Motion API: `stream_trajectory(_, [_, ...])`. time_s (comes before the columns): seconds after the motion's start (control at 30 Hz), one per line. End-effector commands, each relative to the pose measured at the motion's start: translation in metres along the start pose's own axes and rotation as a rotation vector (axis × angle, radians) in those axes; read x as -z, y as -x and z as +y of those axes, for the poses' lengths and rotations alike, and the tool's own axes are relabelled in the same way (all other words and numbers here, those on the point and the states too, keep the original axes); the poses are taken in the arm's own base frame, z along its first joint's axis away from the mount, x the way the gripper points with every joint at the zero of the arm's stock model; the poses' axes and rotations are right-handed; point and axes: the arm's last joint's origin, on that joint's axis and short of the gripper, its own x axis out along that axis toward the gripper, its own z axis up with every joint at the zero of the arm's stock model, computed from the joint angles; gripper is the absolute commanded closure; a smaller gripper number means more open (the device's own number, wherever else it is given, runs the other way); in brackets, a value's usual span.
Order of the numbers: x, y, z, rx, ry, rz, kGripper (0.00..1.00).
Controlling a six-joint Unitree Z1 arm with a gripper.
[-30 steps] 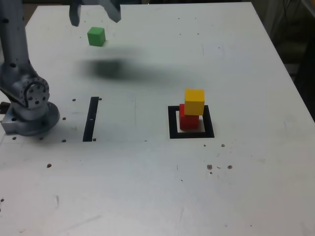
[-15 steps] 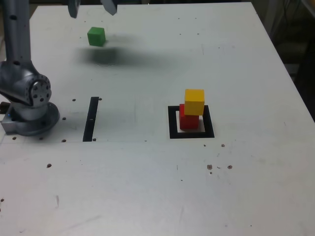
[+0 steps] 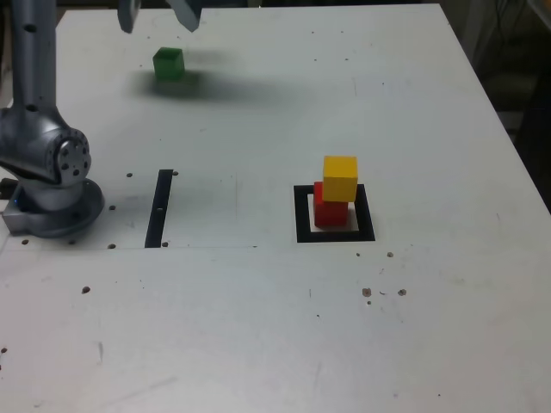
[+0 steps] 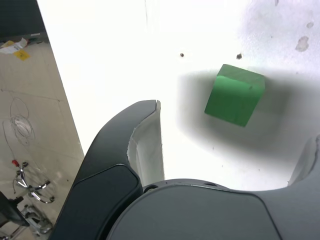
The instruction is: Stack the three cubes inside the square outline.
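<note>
A white, speckled table (image 3: 258, 327) carries everything. The gripper (image 3: 159, 13) hangs with jaws spread wide and empty. The small matte green cube (image 3: 168, 64) sits just below and ahead of it, untouched, seen between the jaws in the wrist view and turned askew to them. Well apart, a yellow cube (image 3: 340, 177) tops a red cube (image 3: 330, 208) inside the black square outline (image 3: 301, 215).

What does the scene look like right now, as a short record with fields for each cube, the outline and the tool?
red matte cube: inside the thick black square outline, bottom of the stack
yellow matte cube: on top of the red one, shifted slightly toward the exterior view's right
green matte cube: alone on the white table, far from the stack
tool: open, empty, above the green cube
stack: two of three
</note>
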Motion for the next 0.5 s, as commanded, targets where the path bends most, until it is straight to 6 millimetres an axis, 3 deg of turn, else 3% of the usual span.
stream_trajectory(0.0, [-0.002,-0.004,0.003,0.006,0.002,0.005,0.02])
stream_trajectory(0.47, [-0.014,-0.029,0.015,0.051,0.004,0.033,0.03])
